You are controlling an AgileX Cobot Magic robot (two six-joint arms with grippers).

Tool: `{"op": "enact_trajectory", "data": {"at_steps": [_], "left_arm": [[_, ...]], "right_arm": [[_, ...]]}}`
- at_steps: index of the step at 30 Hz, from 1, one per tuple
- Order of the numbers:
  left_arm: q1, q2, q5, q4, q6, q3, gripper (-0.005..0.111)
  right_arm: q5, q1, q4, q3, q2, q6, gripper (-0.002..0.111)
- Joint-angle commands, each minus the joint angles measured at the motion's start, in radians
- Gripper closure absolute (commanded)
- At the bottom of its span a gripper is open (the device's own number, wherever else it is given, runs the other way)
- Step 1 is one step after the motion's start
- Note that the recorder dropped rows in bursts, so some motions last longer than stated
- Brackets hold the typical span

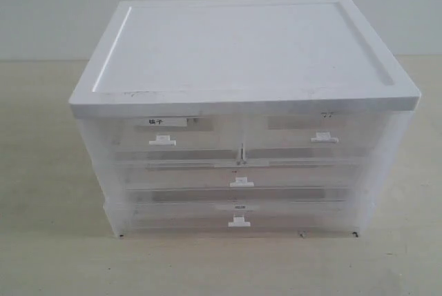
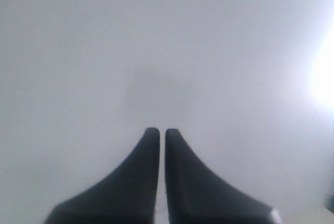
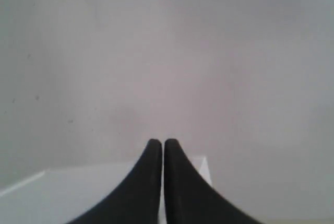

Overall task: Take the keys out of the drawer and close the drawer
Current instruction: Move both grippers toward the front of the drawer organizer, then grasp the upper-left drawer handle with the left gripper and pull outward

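Observation:
The drawer (image 1: 162, 134) is one of the four in a translucent plastic cabinet (image 1: 242, 54). It has a white label strip (image 1: 162, 121) and a small white tab handle (image 1: 162, 141), and it sits pushed in flush. The keys are not visible. Neither arm shows in the exterior view. My left gripper (image 2: 157, 131) is shut with nothing between its dark fingers, facing a blank pale surface. My right gripper (image 3: 157, 142) is shut too, over a white edge (image 3: 62, 182) in front of a pale wall.
At the top are two half-width drawers (image 1: 321, 134). Two full-width drawers (image 1: 242, 175) (image 1: 239, 214) lie below. The cabinet stands on a beige tabletop (image 1: 41, 172) before a pale wall.

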Motion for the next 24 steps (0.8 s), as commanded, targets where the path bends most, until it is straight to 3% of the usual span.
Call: {"op": "enact_trajectory", "data": {"at_steps": [1,4,9,17,24], "left_arm": [[-0.008,0.247,-0.369,0.439,0.017,-0.094,0.102],[-0.008,0.396,-0.322,0.552,0.04,-0.084,0.102],[-0.034,0.577,-0.386,0.461,0.331,0.014,0.102],[-0.255,0.92,-0.321,0.286,0.76,0.024,0.101],[-0.419,1.114,-0.255,0.055,1.211,-0.038,0.067]], "right_arm": [[-0.138,-0.004,-0.322,-0.017,0.18,0.182,0.108],[-0.278,-0.004,-0.381,-0.017,0.295,0.173,0.108],[-0.394,-0.004,-0.435,-0.017,0.466,0.076,0.108],[-0.536,-0.004,-0.371,-0.017,0.736,-0.11,0.108],[-0.575,-0.004,-0.371,-0.017,0.824,-0.155,0.108]]}}
